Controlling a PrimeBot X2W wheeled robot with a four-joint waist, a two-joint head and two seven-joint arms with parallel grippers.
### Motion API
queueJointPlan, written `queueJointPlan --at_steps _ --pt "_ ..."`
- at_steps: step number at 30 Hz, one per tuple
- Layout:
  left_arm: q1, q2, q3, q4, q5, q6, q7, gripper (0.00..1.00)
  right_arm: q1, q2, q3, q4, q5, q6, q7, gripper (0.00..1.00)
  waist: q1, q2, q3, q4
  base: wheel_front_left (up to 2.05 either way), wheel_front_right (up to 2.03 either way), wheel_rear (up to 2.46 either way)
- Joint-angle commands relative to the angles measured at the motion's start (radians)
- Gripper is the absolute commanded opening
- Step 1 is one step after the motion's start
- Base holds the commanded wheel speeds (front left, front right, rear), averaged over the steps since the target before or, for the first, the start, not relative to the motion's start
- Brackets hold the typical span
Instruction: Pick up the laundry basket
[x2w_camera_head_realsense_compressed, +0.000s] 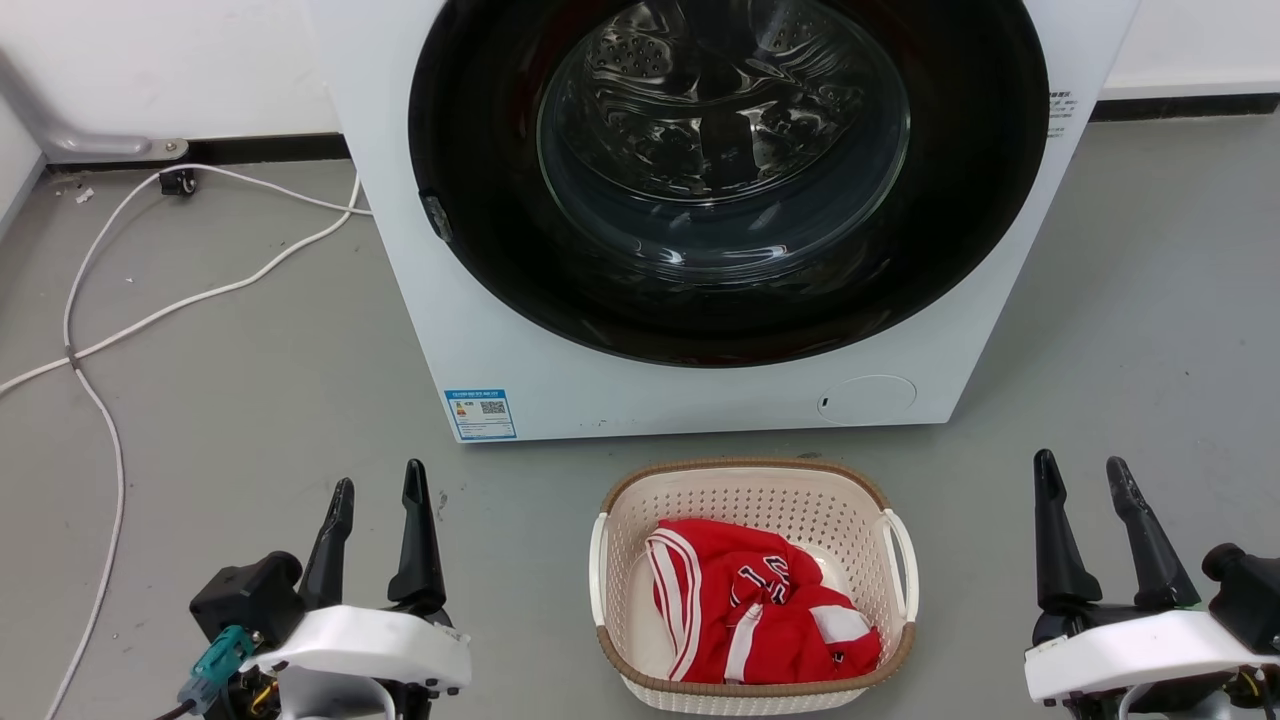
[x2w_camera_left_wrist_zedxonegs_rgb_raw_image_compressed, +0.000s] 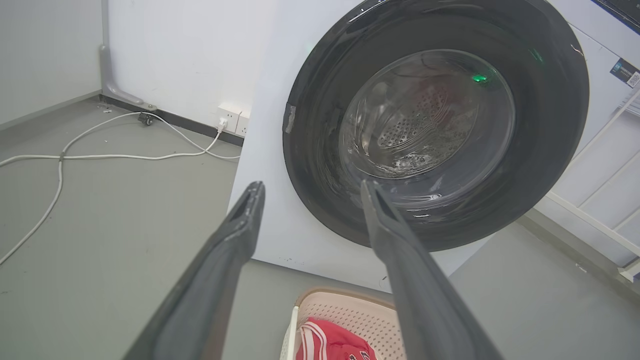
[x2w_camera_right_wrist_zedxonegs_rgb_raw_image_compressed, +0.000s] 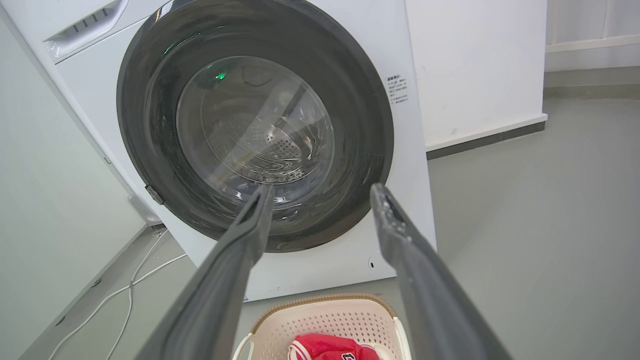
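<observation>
The laundry basket (x2w_camera_head_realsense_compressed: 745, 478) stands on the floor in front of the washer, cream with perforated walls, a brown woven-look rim and two white side handles. A red and white garment (x2w_camera_head_realsense_compressed: 760, 600) lies inside it. My left gripper (x2w_camera_head_realsense_compressed: 378, 490) is open at the lower left, well left of the basket and apart from it. At the lower right my right gripper (x2w_camera_head_realsense_compressed: 1082, 468) is open too, clear of the basket's right handle. The basket's far rim (x2w_camera_left_wrist_zedxonegs_rgb_raw_image_compressed: 345, 295) shows at the bottom of the left wrist view, and the basket (x2w_camera_right_wrist_zedxonegs_rgb_raw_image_compressed: 325, 312) also sits low in the right wrist view.
A white front-loading washer (x2w_camera_head_realsense_compressed: 520, 340) with a dark round door stands just behind the basket. White cables (x2w_camera_head_realsense_compressed: 110, 330) trail over the grey floor at the left. A wall with a dark baseboard (x2w_camera_head_realsense_compressed: 1180, 105) runs behind.
</observation>
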Motion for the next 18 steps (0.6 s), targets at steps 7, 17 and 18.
queueJointPlan --at_steps 7,17,18 --pt "0.010 0.003 -0.011 -0.019 0.071 -0.001 -0.023 1.00 0.014 -0.003 -0.001 -0.023 -0.067 0.000 -0.022 1.00 0.0000 0.0000 -0.001 0.001 0.00 0.00 0.00" --pt "0.021 0.003 -0.025 -0.018 0.163 0.006 -0.044 1.00 0.027 -0.003 -0.001 -0.028 -0.139 0.000 -0.044 1.00 0.0000 0.0000 -0.003 0.000 0.00 0.00 0.00" --pt "0.022 0.004 -0.027 -0.017 0.172 0.007 -0.047 1.00 0.029 -0.003 -0.001 -0.028 -0.145 0.000 -0.046 1.00 0.0000 0.0000 -0.004 0.000 0.00 0.00 0.00"
